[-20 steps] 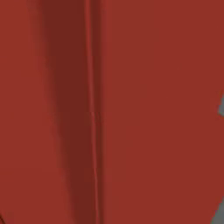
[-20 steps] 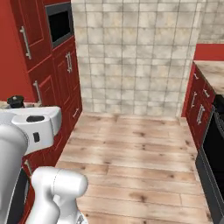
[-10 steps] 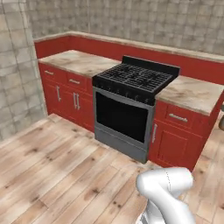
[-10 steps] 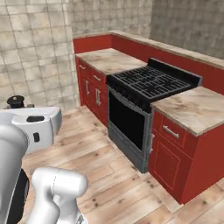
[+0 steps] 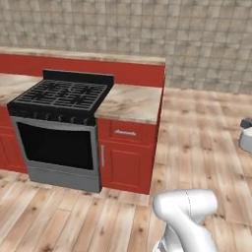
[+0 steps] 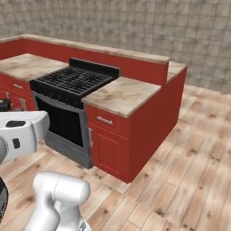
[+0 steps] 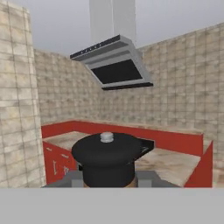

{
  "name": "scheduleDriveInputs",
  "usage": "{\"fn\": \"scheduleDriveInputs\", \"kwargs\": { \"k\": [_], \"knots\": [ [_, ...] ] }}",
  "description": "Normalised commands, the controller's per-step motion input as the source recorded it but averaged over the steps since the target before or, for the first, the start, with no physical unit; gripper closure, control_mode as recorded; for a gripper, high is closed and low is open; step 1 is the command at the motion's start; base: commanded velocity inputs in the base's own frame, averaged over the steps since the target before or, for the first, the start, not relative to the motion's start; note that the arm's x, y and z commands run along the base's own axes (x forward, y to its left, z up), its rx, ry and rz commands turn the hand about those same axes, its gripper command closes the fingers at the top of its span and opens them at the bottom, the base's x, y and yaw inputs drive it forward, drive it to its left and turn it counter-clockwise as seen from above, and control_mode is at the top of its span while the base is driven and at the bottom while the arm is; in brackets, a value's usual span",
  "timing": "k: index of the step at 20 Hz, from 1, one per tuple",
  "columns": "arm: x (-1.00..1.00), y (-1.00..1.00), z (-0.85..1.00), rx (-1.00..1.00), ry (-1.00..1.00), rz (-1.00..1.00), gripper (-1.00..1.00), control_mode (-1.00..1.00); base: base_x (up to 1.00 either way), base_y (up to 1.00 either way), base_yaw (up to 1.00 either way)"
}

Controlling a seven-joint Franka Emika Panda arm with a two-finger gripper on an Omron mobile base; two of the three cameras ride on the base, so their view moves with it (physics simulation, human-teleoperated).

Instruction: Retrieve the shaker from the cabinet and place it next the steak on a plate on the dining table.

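In the hand view the shaker [image 7: 107, 153] looms close: a wide dark cap with a small grey knob, and a strip of brown body just below it. My gripper [image 7: 107, 178] is shut on the shaker, its fingers mostly hidden behind the cap. In the right base view the white hand [image 6: 22, 133] sits at the left edge with the shaker's dark top [image 6: 4, 104] above it. The cabinet, the steak, the plate and the dining table are out of view.
A black stove [image 5: 61, 96] with an oven front stands in a run of red base cabinets with a marble counter [image 5: 130, 102]. A range hood [image 7: 114, 63] hangs on the tiled wall. Wooden floor [image 5: 206, 128] stretches to the right of the counter's end.
The whole scene has swung as the base turned: a red cabinet front and tiled corner gave way to the stove and counter. The hand keeps its place in the views, still holding the shaker.
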Motion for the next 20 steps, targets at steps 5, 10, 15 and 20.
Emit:
{"fn": "scheduleDriveInputs", "kwargs": {
  "k": [5,10,15,20],
  "knots": [
    [0.00,0.00,0.00,0.00,0.00,0.00,1.00,1.00,0.57,-1.00,0.26],
    [0.00,0.00,0.00,0.00,0.00,0.00,1.00,1.00,0.94,-1.00,0.32],
    [0.00,0.00,0.00,0.00,0.00,0.00,1.00,1.00,1.00,-1.00,0.33],
    [0.00,0.00,0.00,0.00,0.00,0.00,1.00,1.00,1.00,-0.98,0.40]
  ]
}}
